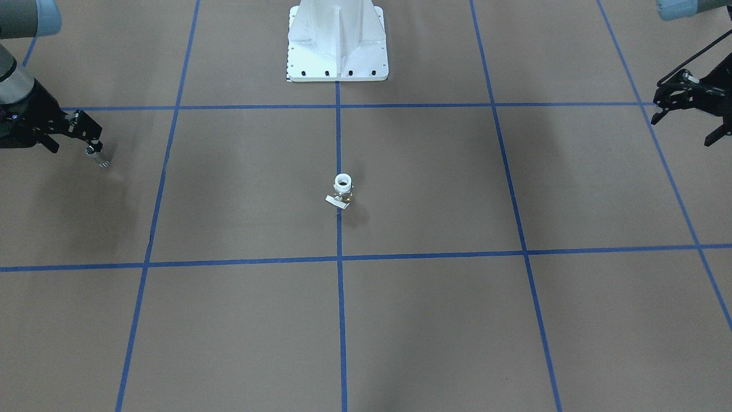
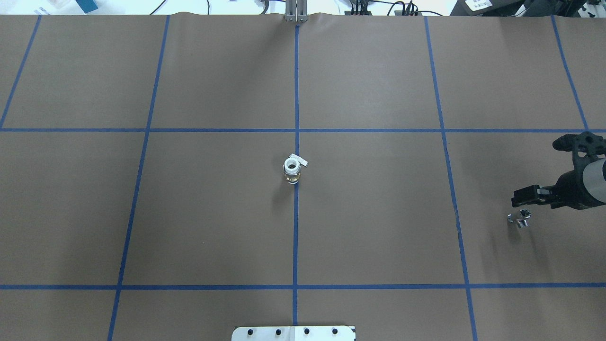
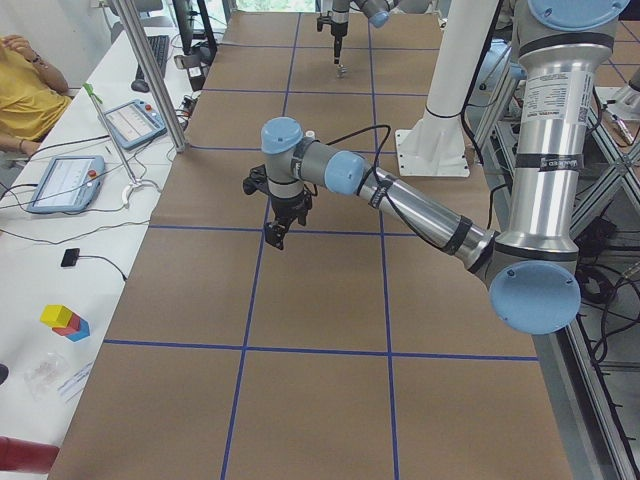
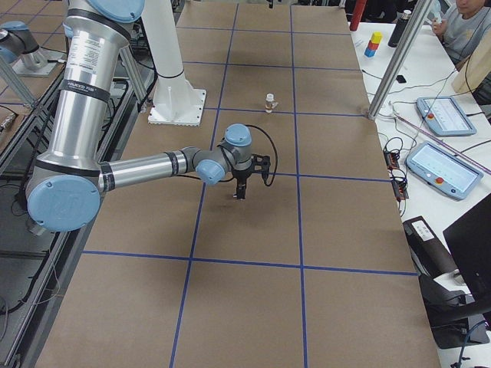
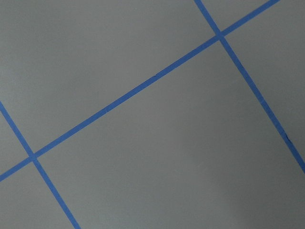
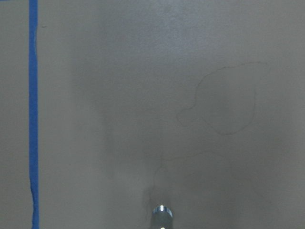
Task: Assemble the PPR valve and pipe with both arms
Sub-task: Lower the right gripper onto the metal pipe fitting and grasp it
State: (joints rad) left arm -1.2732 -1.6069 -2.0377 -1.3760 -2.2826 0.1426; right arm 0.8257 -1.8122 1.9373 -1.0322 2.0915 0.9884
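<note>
Nearest the robot is one white stand (image 2: 293, 333), bolted to the brown table (image 2: 213, 213). Two arms reach out from it, one to each side: the right arm (image 4: 146, 170) and the left arm (image 3: 420, 205).

A little further out on the robot's right, the right claw (image 1: 88, 142) is open just above the single pipe (image 1: 98, 156). The pipe is below the claw's tip. I cannot tell whether its lower end touches the cover. In the right wrist view only the pipe's shiny end shows, at the bottom edge.

At about the same depth on the robot's left, the left claw (image 1: 681, 131) hangs over the table with its fingers spread and nothing in them. Its wrist view shows only cover and tape.

Further out, the one valve (image 2: 293, 169) stands upright at the table's centre. It sits on the middle one of the blue tape lines (image 2: 296, 237), well apart from both claws. Its white collar faces up, and its flat tab points away from the robot and to the robot's right. Tape lines run across the cover between the pipe and the valve.

Cables (image 2: 378, 7) lie at the far edge of the table. On the desk beyond it are two tablets (image 4: 441, 115), one small stack of coloured blocks (image 4: 374, 40) and a person in yellow (image 3: 25, 85).
</note>
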